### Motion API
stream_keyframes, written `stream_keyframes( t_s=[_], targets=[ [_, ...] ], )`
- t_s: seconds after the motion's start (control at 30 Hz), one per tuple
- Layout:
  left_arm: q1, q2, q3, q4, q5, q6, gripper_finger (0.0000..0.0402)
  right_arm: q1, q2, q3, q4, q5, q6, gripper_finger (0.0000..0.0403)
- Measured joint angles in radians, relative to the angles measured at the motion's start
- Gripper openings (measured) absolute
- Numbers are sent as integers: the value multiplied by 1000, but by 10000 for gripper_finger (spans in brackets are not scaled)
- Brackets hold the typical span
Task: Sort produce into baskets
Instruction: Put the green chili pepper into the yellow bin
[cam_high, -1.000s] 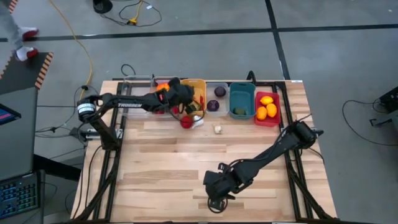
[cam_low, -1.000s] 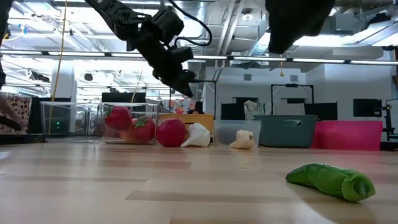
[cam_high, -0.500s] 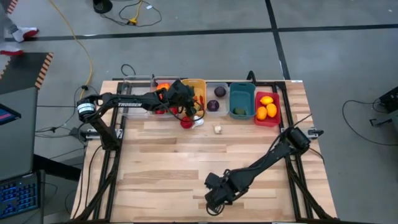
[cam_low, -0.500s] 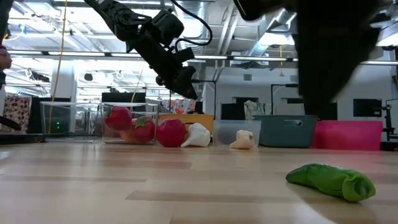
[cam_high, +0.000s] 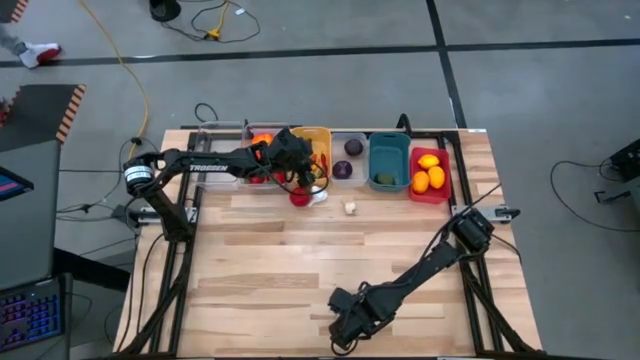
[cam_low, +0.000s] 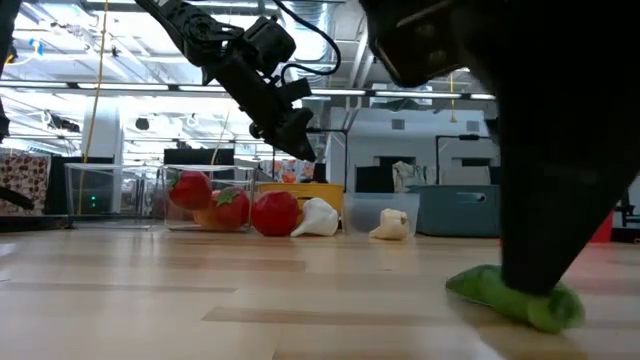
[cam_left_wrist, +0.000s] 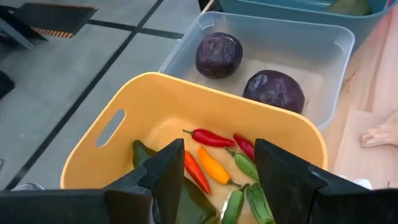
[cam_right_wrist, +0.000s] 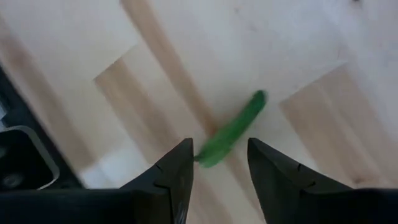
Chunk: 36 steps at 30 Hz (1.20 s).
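**A:** Where do your two grippers stand?

**B:** Your left gripper (cam_left_wrist: 214, 171) hangs above the orange-yellow basket (cam_left_wrist: 155, 102), fingers (cam_left_wrist: 168, 171) spread with a clear gap between them and nothing in that gap. Through it you see thin chilies (cam_left_wrist: 211, 138) lying on the basket floor, red, orange and green ones. The fingers touch none of them.

**A:** And the right one?

**B:** Your right gripper (cam_right_wrist: 217, 165) is low at the near edge of the table (cam_high: 260, 260), over a green vegetable (cam_right_wrist: 231, 130) that lies flat on the wood. Its fingers (cam_right_wrist: 177, 171) are parted, one on either side of the vegetable's nearer end. In the low view the gripper's dark bulk covers the top of the piece, so you cannot tell whether it touches it; the vegetable rests on the boards.

**A:** Where is the rest of the produce?

**B:** Two dark purple balls (cam_left_wrist: 219, 55) sit in the clear basket (cam_left_wrist: 336, 43) beside the orange-yellow one. Yellow-orange citrus (cam_high: 428, 173) fills the red basket (cam_high: 412, 192) at the row's right end, next to the teal basket (cam_high: 372, 160). A red tomato (cam_low: 276, 213) and two white garlic pieces (cam_low: 318, 218) lie on the table just in front of the row.
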Motion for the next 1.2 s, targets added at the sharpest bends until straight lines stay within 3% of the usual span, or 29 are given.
stream_keyframes(
  t_s=[0.37, 0.53, 0.73, 0.87, 1.2],
  targets=[
    [0, 0, 0, -9, 1, 3, 183, -3, 49, 4, -13, 15, -4, 111],
    [0, -10, 6, -51, 68, 28, 183, -14, 29, 2, -20, 3, -34, 72],
    [-12, -93, 92, -293, 96, 126, 183, -80, -68, -4, -55, 1, -230, 59],
    [-37, -191, 141, -458, 95, 146, 183, -162, -152, 0, -85, 65, -410, 58],
    [-119, -471, 147, -697, 95, 20, 183, -444, -293, -1, -49, 222, -855, 58]
  ],
)
